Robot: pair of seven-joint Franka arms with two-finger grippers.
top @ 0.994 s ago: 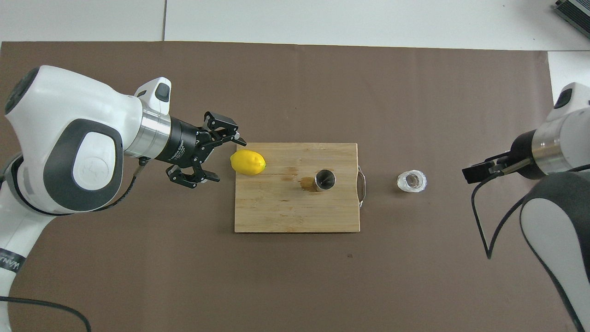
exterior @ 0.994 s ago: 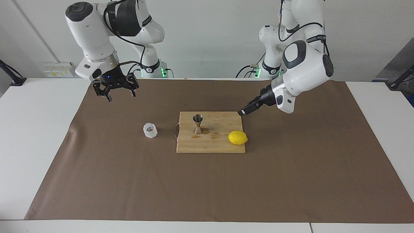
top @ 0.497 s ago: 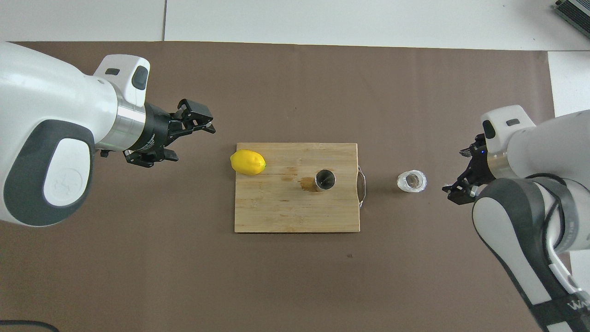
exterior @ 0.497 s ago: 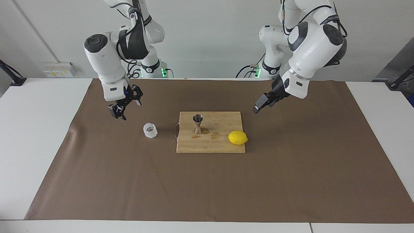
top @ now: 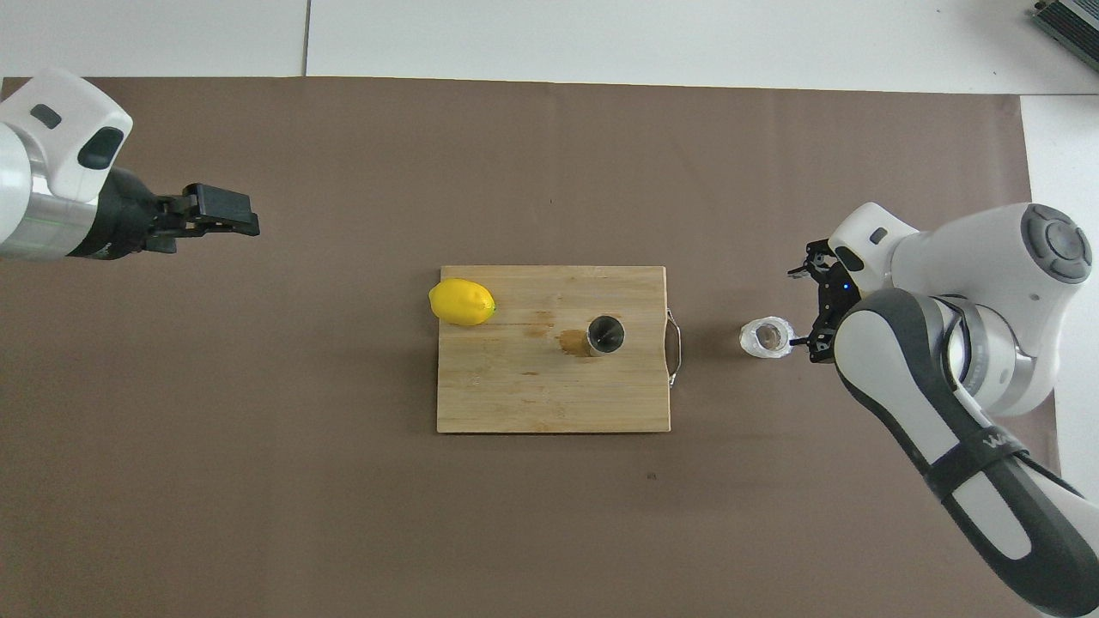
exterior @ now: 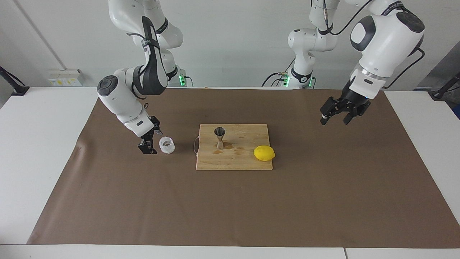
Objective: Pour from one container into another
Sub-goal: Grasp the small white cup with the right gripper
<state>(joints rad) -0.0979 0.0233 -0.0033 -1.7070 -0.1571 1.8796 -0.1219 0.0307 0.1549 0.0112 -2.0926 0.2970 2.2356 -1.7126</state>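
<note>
Facing view: the right gripper (exterior: pixel 150 143) is still above the paper, just beside the glass (exterior: pixel 167 145), not around it; whether its fingers are parted cannot be told. The glass stands upright on the brown paper (exterior: pixel 143 201), beside the handle end of the cutting board (exterior: pixel 233 162). The jigger (exterior: pixel 219 137) stands upright on the board, the lemon (exterior: pixel 264 153) at its other end. The left gripper (exterior: pixel 340 114) is moving away, spread open and empty, over bare paper. Risk: a sideways nudge could tip or slide the light glass, and the narrow jigger invites spillage.
</note>
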